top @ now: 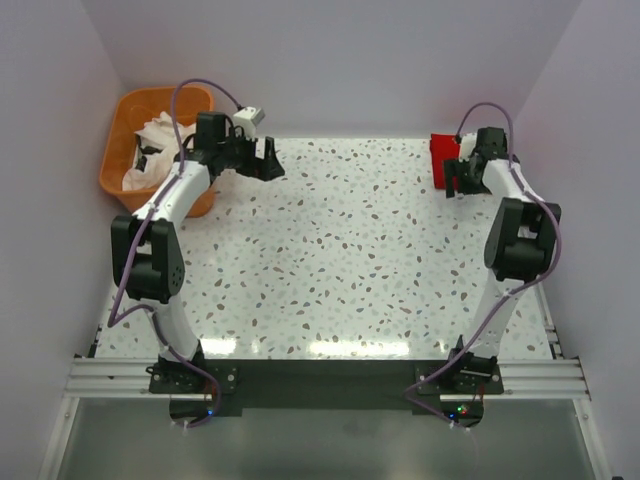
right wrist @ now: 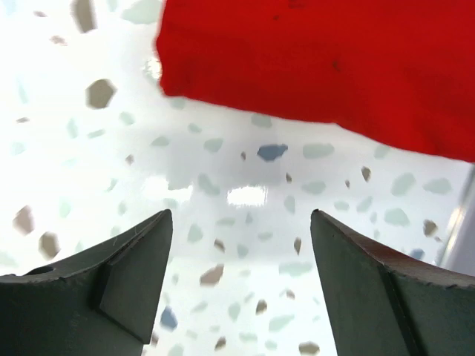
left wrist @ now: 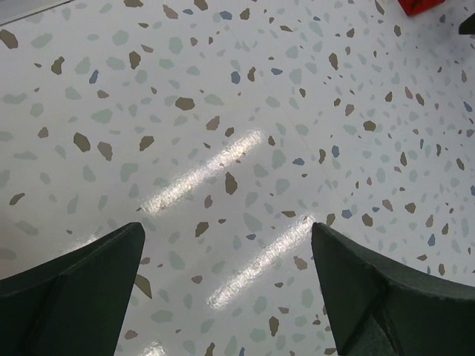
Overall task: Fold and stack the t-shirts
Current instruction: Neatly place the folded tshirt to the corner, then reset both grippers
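Two slim robot arms, left arm [top: 160, 250] and right arm [top: 515, 240]: white tube links between chunky black joint housings. Lilac cable [top: 183, 100] looping off each wrist, trailing down to black base plates [top: 190, 378] dotted with tiny lights. Small white camera block [top: 250, 117] on the left wrist. Left gripper [top: 270, 165] and right gripper [top: 452, 182] all black. Fingers [left wrist: 70, 297] dark, matte, wedge-shaped, with blunt tips.

Left gripper [left wrist: 226, 237] over speckled desk [left wrist: 223, 96]. Dark fingers [left wrist: 82, 289] spread wide, desk surface showing between them. Light streaks reflected on desk. Corner of red t-shirt [left wrist: 429, 6] at top right edge.
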Action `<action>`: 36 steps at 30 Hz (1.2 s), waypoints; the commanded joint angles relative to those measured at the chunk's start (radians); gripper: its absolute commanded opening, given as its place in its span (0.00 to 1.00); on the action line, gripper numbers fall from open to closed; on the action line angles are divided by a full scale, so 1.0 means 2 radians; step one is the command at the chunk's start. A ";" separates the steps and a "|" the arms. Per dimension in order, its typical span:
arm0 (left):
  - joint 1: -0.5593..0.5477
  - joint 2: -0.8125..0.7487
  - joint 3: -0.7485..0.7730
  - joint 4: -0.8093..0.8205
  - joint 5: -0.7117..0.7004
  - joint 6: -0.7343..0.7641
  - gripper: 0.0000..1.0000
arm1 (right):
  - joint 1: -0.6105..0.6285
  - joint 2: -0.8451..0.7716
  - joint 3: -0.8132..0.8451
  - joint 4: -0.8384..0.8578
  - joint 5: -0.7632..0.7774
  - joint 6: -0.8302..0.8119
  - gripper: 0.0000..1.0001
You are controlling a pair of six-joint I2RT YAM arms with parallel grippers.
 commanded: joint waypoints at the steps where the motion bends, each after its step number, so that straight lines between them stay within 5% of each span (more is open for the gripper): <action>1: 0.005 0.001 0.037 -0.002 0.001 0.000 1.00 | -0.002 -0.099 -0.026 0.001 -0.038 -0.007 0.79; 11: 0.004 0.009 0.077 -0.089 -0.087 0.039 1.00 | -0.002 -0.275 -0.162 -0.038 -0.108 -0.009 0.82; 23: 0.004 -0.128 -0.109 -0.068 -0.110 0.047 1.00 | -0.002 -0.449 -0.289 -0.042 -0.147 -0.004 0.85; 36: 0.004 -0.191 -0.164 -0.058 -0.091 0.034 1.00 | 0.018 -0.511 -0.336 -0.069 -0.195 0.014 0.94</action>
